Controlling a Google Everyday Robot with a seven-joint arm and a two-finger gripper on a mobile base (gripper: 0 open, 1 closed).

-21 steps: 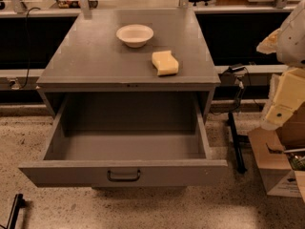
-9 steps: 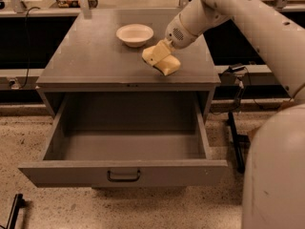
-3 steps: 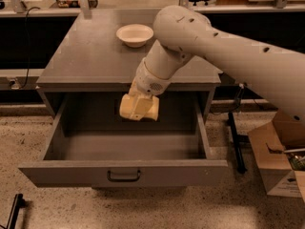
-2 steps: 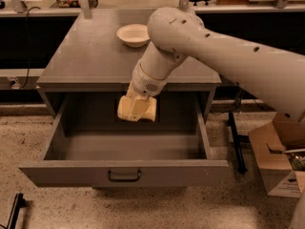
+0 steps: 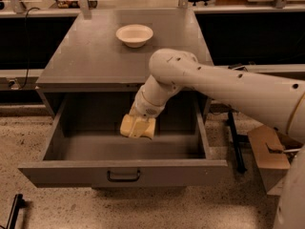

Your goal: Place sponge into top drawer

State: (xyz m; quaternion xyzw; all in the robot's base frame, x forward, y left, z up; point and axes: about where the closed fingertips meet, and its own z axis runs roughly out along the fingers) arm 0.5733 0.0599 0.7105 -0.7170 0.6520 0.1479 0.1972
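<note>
The top drawer (image 5: 66, 171) is pulled wide open, its flat grey front with a dark pull handle (image 5: 123, 176) towards me. My gripper (image 5: 139, 126) reaches down into the drawer from the right, just above the drawer floor in the middle. It is shut on the pale yellow sponge (image 5: 127, 128), which shows as a soft block at the fingertips, partly merged with the cream fingers. The white arm crosses over the cabinet's front right corner.
A round white bowl (image 5: 134, 35) sits at the back of the grey cabinet top (image 5: 90, 56). A black stand (image 5: 234, 137) and a cardboard box (image 5: 267, 151) are on the floor to the right of the drawer.
The gripper has carried the sponge from the cabinet top down into the open drawer, and in the last second it has sunk lower towards the drawer floor.
</note>
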